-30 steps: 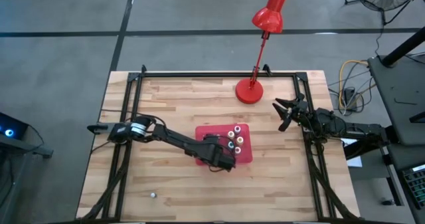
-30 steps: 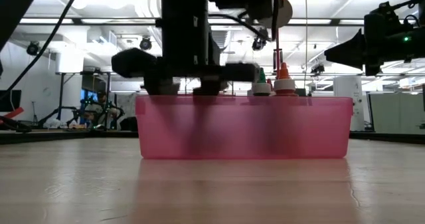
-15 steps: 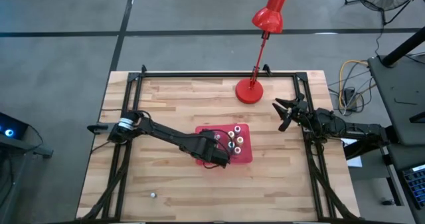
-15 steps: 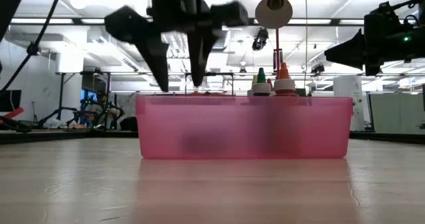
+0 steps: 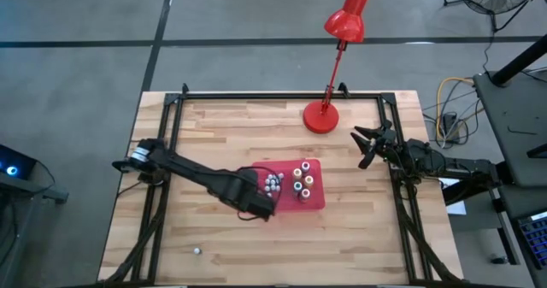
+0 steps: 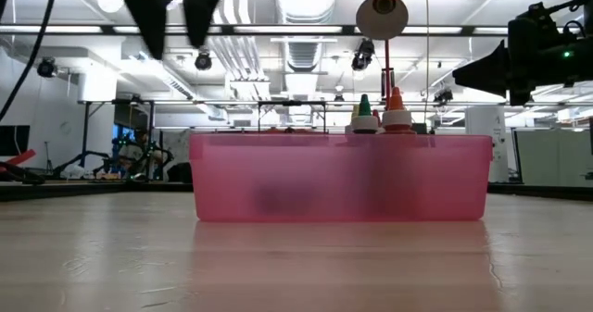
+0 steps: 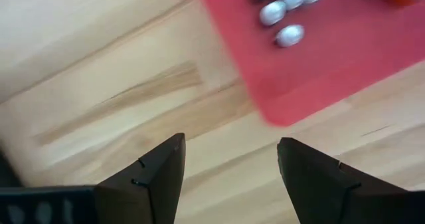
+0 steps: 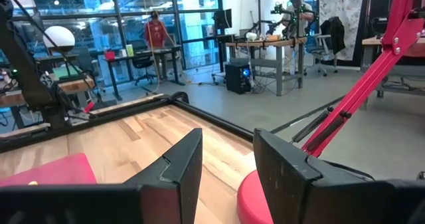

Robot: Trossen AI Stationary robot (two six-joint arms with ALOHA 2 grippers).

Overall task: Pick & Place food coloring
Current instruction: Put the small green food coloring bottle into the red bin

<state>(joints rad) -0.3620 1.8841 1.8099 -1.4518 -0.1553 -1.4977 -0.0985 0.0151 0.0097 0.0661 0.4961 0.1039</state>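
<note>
The red tray lies mid-table. In its left half sit several tiny pale-capped food coloring bottles, which the left wrist view shows as pale caps; a few larger coloured ones stand in its right half, their tips rising above the rim. One tiny bottle lies alone near the table's near left corner. My left gripper hangs open and empty above the tray's near left corner, well above it, over bare wood. My right gripper waits open at the table's right edge.
A red desk lamp stands by its round base near the far edge, its head reaching beyond the table. A black frame rail runs around the table. Bare wood lies left of and in front of the tray.
My left gripper has risen from inside the tray to well above it and drawn back toward the table's left edge. The pale bottles that it covered now show in the tray's left half.
</note>
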